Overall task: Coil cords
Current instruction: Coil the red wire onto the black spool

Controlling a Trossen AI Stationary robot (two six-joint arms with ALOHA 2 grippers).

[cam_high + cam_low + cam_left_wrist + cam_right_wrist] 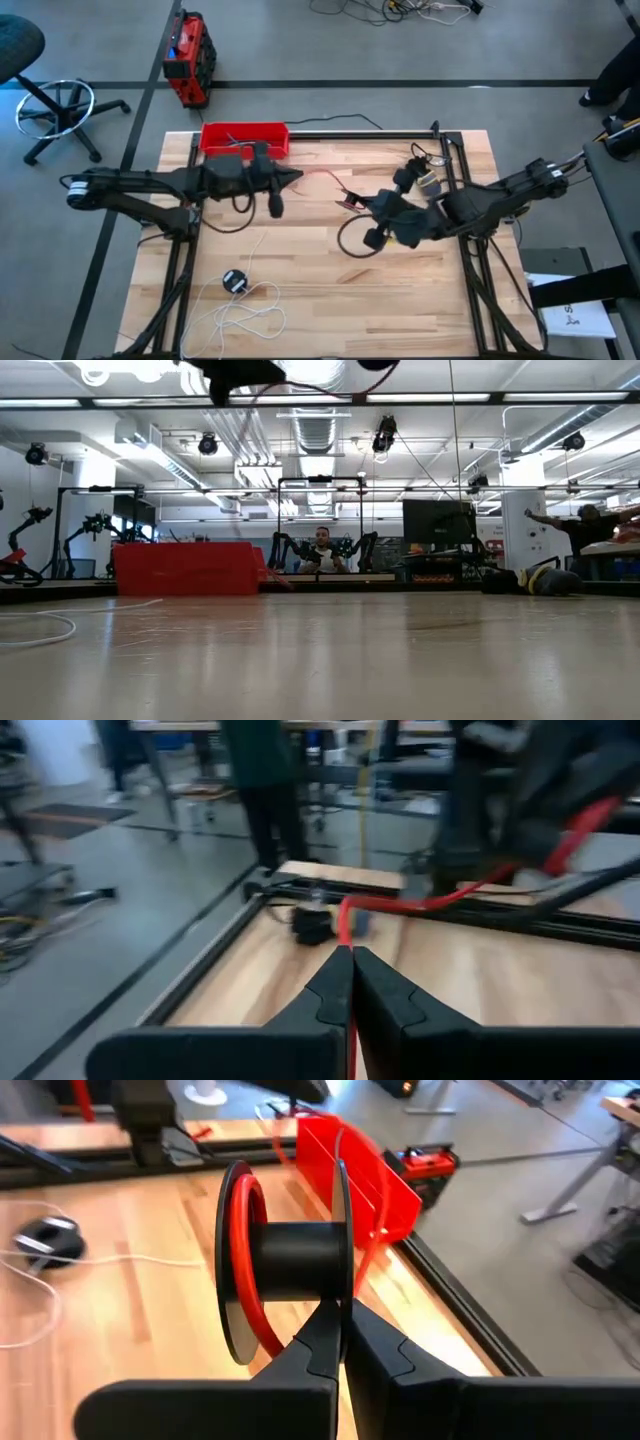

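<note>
The left gripper [352,982] is pinched on the red cord [430,902], which runs slack from its fingertips above the table middle toward the right arm, blurred at its far end. The right gripper [340,1338] is clamped on the rim of a black spool [285,1265] carrying red turns. The white cord [250,305] lies loose at the near left of the table [400,300], its black disc [235,281] beside it; the low view cuts both grippers off
</note>
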